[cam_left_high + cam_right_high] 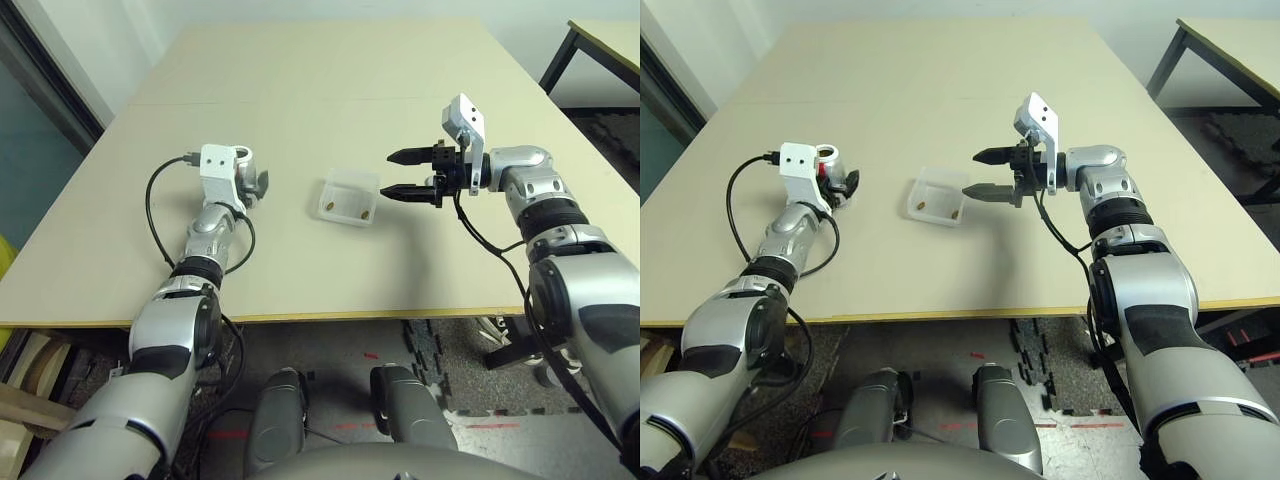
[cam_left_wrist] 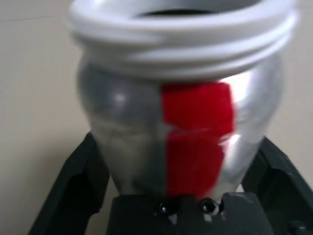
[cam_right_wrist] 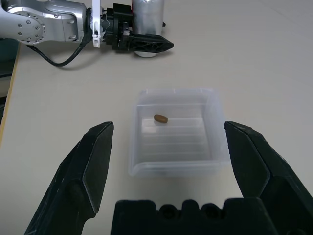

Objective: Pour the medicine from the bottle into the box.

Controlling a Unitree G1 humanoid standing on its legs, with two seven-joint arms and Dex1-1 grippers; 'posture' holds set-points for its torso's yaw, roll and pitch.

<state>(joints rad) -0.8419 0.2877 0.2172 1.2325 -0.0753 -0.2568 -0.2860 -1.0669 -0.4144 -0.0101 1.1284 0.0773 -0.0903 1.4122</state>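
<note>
**Two pills in the box, and two ways to upset the result**

Two small brown pills [image 1: 333, 207] lie on the floor of the clear plastic box [image 1: 372, 181], which sits near the middle of the table [image 1: 300, 80]. So the medicine appears to be where the task wants it. The bottle [image 1: 827, 157] stands upright and well apart from the box, on the robot's left. Its white threaded mouth is uncapped and faces up, and its red stripe faces the wrist.

The left end effector [image 1: 843, 183] is around the lower part of the bottle. It is not clamped on the bottle but has let go. The right end effector [image 1: 398, 173] is spread wide and holds nothing. It hovers just beside the box, pointing across at it.

The first risk is the bottle. It looks tall for its base, so if the left arm draws back off-line or with one side dragging, it could topple and roll. Any pill left inside would then scatter, and the wrist view does not show the bottle's inside.

The second risk is the box. It looks thin and light, and the right end effector hangs close to its rim. A small drop or sideways drift could shove or flip it and throw the pills onto the table.
</note>
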